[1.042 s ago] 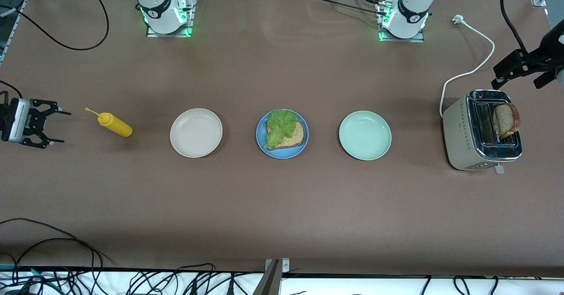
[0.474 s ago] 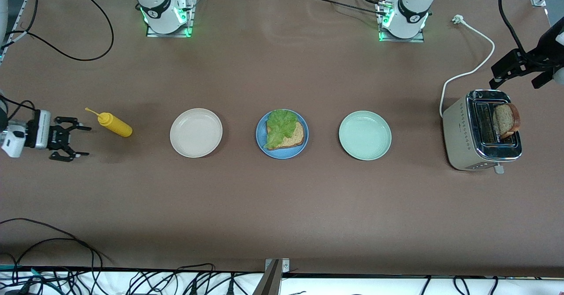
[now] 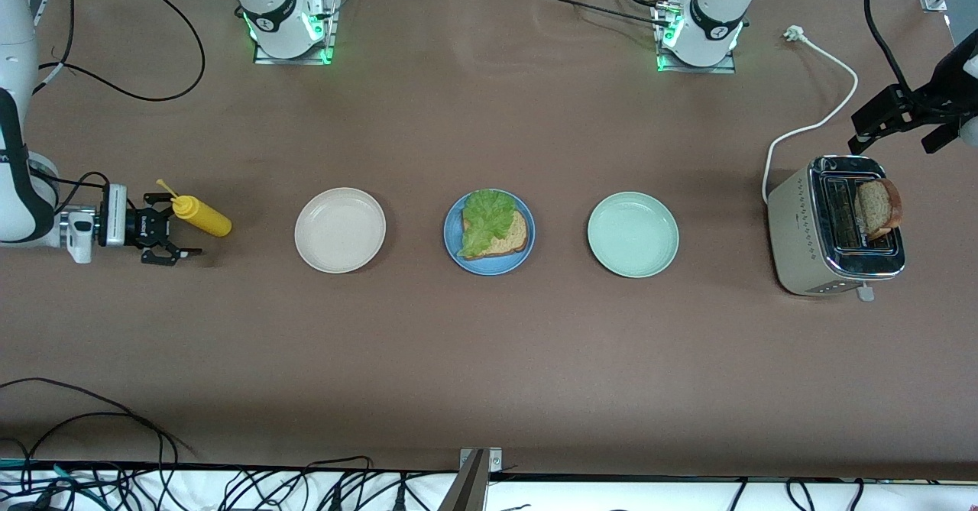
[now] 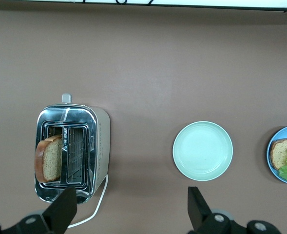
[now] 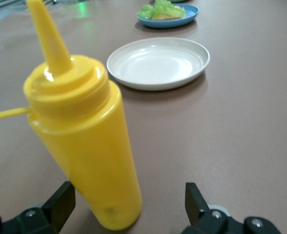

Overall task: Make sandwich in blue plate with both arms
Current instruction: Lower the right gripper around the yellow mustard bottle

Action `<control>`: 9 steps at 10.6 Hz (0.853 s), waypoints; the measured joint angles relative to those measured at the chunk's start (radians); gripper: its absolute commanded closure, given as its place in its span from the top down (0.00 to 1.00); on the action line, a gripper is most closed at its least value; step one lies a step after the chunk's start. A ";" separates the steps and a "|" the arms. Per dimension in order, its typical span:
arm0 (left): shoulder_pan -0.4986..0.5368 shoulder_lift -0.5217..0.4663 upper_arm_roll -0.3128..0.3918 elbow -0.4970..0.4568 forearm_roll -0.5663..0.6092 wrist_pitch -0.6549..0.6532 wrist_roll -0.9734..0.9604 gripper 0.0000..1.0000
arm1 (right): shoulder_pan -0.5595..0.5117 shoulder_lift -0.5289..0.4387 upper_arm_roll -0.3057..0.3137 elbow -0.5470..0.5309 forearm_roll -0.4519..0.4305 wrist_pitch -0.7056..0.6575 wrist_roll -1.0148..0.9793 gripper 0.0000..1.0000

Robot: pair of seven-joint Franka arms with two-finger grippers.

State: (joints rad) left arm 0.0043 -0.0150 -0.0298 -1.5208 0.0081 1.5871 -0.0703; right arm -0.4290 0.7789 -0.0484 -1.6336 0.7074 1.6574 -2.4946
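With jaws wide and empty, the right gripper (image 3: 170, 228) is nearing the bottle (image 3: 200, 217), which could be tipped (left gripper (image 4: 128, 207) waits open above the toaster (image 3: 836, 225)).

bottle (image 3: 200, 217) stands on the tabletop (image 3: 489, 358) just off the right tool (image 3: 170, 224); toaster (image 3: 837, 224) sits below the left tool (image 3: 898, 118), plates between.

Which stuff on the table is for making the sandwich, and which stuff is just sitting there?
For the sandwich:
- blue plate
- bread slice on it, with lettuce on top
- second bread slice standing in the toaster
- yellow squeeze bottle, probably: the open right gripper is at it
- left gripper, above the toaster

Just sitting there:
- beige plate
- mint-green plate
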 measured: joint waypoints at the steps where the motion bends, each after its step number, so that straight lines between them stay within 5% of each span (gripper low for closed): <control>1: 0.000 0.000 0.000 0.000 0.000 0.000 0.000 1.00 | 0.001 0.000 0.004 -0.004 0.002 -0.026 0.000 1.00; 2: 0.000 0.000 0.000 0.000 0.000 0.000 0.000 1.00 | 0.001 0.000 0.007 -0.009 0.002 -0.042 0.000 0.96; 4: 0.000 0.000 0.000 0.000 0.000 0.000 0.000 1.00 | 0.003 0.000 0.009 -0.029 0.003 -0.061 -0.003 0.64; 7: 0.000 0.000 0.000 0.000 0.000 0.000 0.000 1.00 | 0.002 0.000 0.009 -0.053 0.003 -0.064 -0.038 0.33; 9: 0.000 0.000 0.000 0.000 0.000 0.000 0.000 1.00 | 0.002 -0.001 0.009 -0.053 0.004 -0.064 -0.038 0.26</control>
State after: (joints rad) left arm 0.0042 -0.0150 -0.0298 -1.5208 0.0081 1.5871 -0.0703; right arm -0.4265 0.7781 -0.0394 -1.6863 0.7116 1.5934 -2.5330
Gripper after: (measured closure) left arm 0.000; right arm 0.595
